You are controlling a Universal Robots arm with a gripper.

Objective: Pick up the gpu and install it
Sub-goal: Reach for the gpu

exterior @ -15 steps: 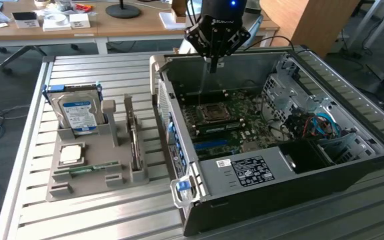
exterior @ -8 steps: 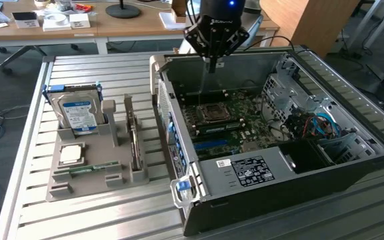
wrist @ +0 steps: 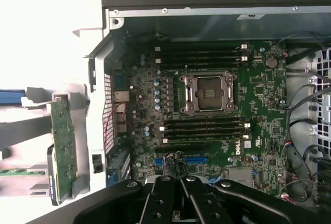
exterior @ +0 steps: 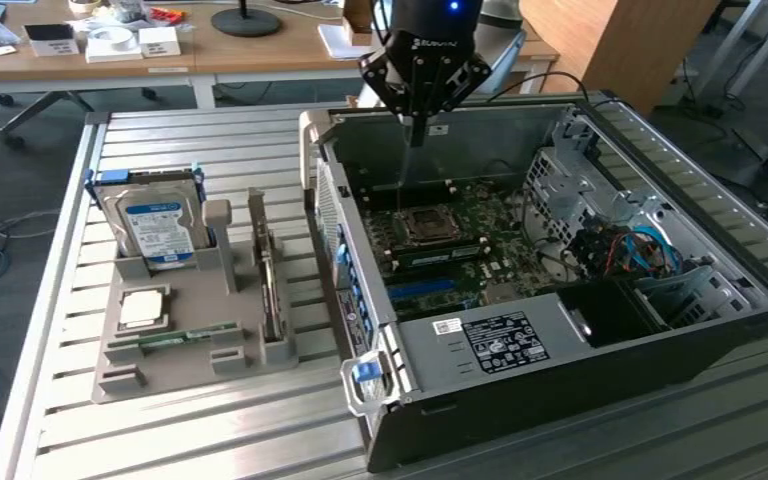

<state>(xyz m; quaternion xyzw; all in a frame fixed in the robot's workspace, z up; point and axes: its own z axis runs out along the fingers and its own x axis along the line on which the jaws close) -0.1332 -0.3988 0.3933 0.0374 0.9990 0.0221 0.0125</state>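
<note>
Your gripper (exterior: 418, 135) hangs over the open computer case (exterior: 624, 372), above its motherboard (wrist: 258, 94), with the jaws shut on nothing. The gpu (exterior: 271, 280) stands on edge in the grey holder (exterior: 177, 372) just beside the case (on the exterior view's left). For a clean pick, I'd open wide first and come down square to the card's top edge.

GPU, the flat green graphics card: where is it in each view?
Exterior view: gpu on edge in the grey plastic holder, beside the open black computer case.
Wrist view: gpu on edge in that holder, outside the case wall.
Shared landmark: square silver CPU socket inside the case.
</note>
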